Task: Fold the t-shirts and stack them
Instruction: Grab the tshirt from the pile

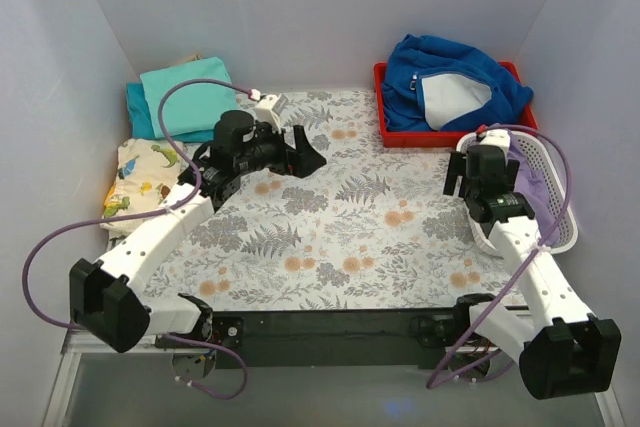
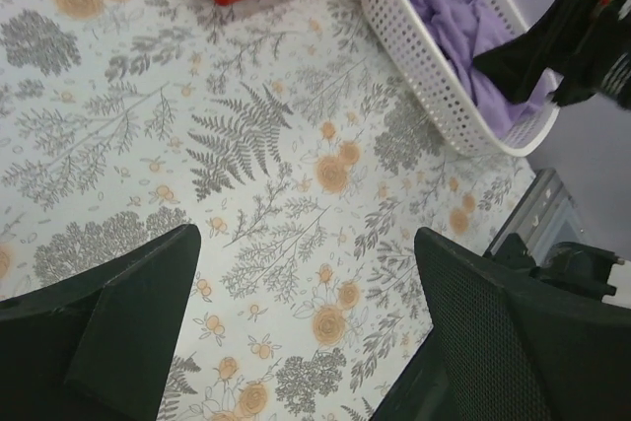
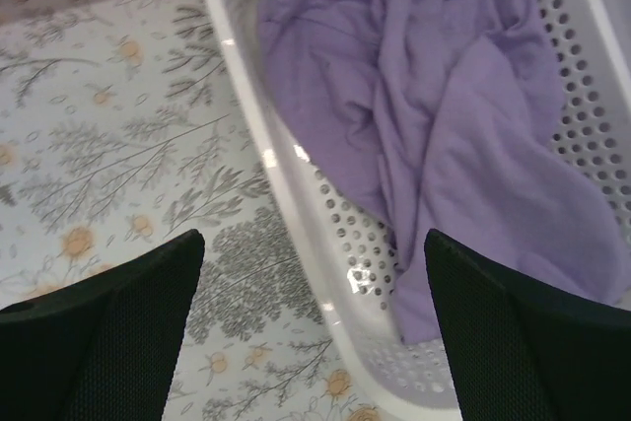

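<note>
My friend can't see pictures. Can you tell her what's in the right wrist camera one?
A crumpled purple t-shirt lies in a white basket with holes in its walls. The right gripper hangs open above the basket's rim, holding nothing. A flowery tablecloth shows to the left.

Lavender t-shirt (image 3: 434, 115) cut by top edge in right wrist view; from above, right arm (image 1: 535, 272) hides most. Teal tee (image 1: 135, 112) mostly under turquoise tee (image 1: 185, 97), prob. folded.
</note>
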